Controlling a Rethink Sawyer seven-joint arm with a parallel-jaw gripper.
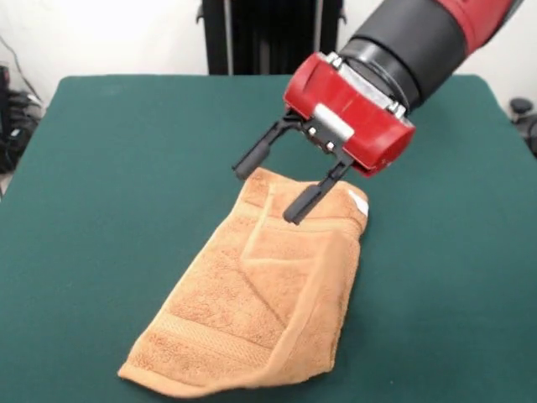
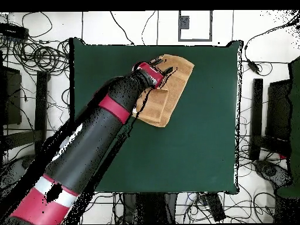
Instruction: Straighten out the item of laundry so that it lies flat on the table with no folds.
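The orange-tan towel point(image 1: 260, 294) lies folded on the green table point(image 1: 109, 210), running diagonally from mid-table toward the near edge. One layer is doubled over with a diagonal crease, and its white tag point(image 1: 359, 200) sticks out at the far right corner. My gripper point(image 1: 278, 182) is open and empty, tilted, with its black fingers point(image 1: 304, 201) high above the towel. In the overhead view the towel point(image 2: 174, 82) lies near the table's far edge point(image 2: 193, 146), partly under the arm, with the gripper point(image 2: 164, 64) over it.
The black pedestal point(image 1: 268, 34) stands behind the table's far side. Cables point(image 2: 41, 58) and dark equipment point(image 2: 275, 117) lie on the floor around the table. The red and black arm point(image 2: 99, 135) crosses the table's left part in the overhead view.
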